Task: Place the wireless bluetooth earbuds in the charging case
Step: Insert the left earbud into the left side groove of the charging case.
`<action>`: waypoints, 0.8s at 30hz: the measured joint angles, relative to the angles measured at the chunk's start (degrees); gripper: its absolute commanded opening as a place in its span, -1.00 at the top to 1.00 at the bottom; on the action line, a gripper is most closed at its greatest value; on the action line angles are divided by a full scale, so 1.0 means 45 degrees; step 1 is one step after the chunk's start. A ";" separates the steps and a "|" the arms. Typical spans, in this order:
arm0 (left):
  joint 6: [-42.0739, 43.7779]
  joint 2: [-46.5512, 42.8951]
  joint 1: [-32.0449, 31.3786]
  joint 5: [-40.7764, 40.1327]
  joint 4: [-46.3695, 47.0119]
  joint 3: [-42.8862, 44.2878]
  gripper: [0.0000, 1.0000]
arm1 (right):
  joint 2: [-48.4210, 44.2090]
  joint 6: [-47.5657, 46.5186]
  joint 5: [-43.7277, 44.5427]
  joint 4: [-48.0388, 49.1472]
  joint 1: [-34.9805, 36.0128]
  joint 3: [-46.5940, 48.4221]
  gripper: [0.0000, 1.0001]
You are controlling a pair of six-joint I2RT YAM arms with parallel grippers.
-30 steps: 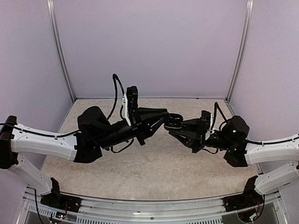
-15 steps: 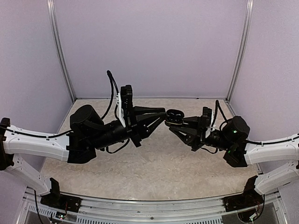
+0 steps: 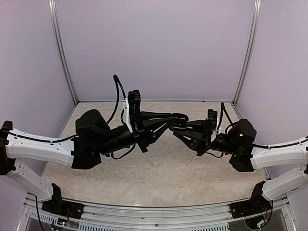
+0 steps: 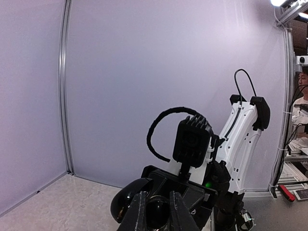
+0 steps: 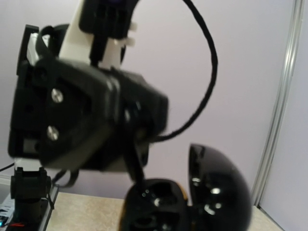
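The glossy black charging case is hanging open in mid-air, lid tipped back (earbuds too tiny to discern).

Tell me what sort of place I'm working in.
Probably a lab robot test booth: plain lilac wall panels in silver aluminium frame posts enclose a speckled beige tabletop, and a person shows beyond the open side.

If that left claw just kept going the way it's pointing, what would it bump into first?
The open black charging case held up by the right gripper. The left gripper points straight at it, tips seemingly at its cavity; exact depth is unclear.
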 measured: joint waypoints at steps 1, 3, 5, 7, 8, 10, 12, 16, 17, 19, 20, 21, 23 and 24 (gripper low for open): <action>0.0000 0.0044 0.0000 -0.0044 0.0000 0.0000 0.78 | 0.0010 0.0000 -0.0024 0.0000 0.0000 0.0049 1.00; -0.0005 0.0102 0.0000 -0.0155 0.0053 0.0005 0.78 | 0.0019 0.0000 -0.0068 -0.0010 0.0000 0.0102 1.00; -0.0010 0.0126 0.0000 -0.0228 0.0083 0.0005 0.78 | 0.0019 -0.0005 -0.0087 -0.0024 0.0000 0.0102 1.00; -0.0034 0.0170 0.0000 -0.0311 0.0155 0.0005 0.78 | 0.0019 -0.0010 -0.0107 -0.0024 0.0000 0.0102 1.00; -0.0044 0.0189 0.0000 -0.0359 0.0194 0.0005 0.78 | 0.0019 -0.0015 -0.0131 -0.0024 0.0000 0.0102 1.00; -0.0078 0.0228 0.0005 -0.0486 0.0233 0.0005 0.78 | 0.0019 -0.0024 -0.0185 -0.0019 0.0000 0.0102 1.00; -0.0131 0.0296 0.0029 -0.0554 0.0228 0.0005 0.78 | 0.0019 -0.0049 -0.0209 0.0049 0.0005 0.0102 1.00; -0.0287 0.0335 0.0102 -0.0631 0.0243 0.0005 0.79 | 0.0019 -0.0083 -0.0194 0.0063 0.0005 0.0102 1.00; -0.0335 0.0335 0.0107 -0.0651 0.0243 0.0005 0.79 | 0.0019 -0.0092 -0.0194 0.0068 0.0005 0.0102 1.00; -0.0457 0.0335 0.0121 -0.0695 0.0238 0.0000 0.79 | 0.0019 -0.0102 -0.0160 0.0073 0.0005 0.0102 1.00; -0.0525 0.0335 0.0121 -0.0724 0.0243 0.0000 0.79 | 0.0019 -0.0112 -0.0155 0.0083 0.0005 0.0102 1.00; -0.0568 0.0335 0.0121 -0.0758 0.0243 0.0000 0.79 | 0.0019 -0.0112 -0.0136 0.0083 0.0005 0.0102 1.00; -0.0685 0.0335 0.0121 -0.0845 0.0248 -0.0010 0.75 | 0.0019 -0.0117 -0.0078 0.0087 0.0005 0.0102 1.00; -0.0748 0.0335 0.0121 -0.0918 0.0243 -0.0015 0.74 | 0.0019 -0.0121 -0.0049 0.0087 0.0005 0.0102 1.00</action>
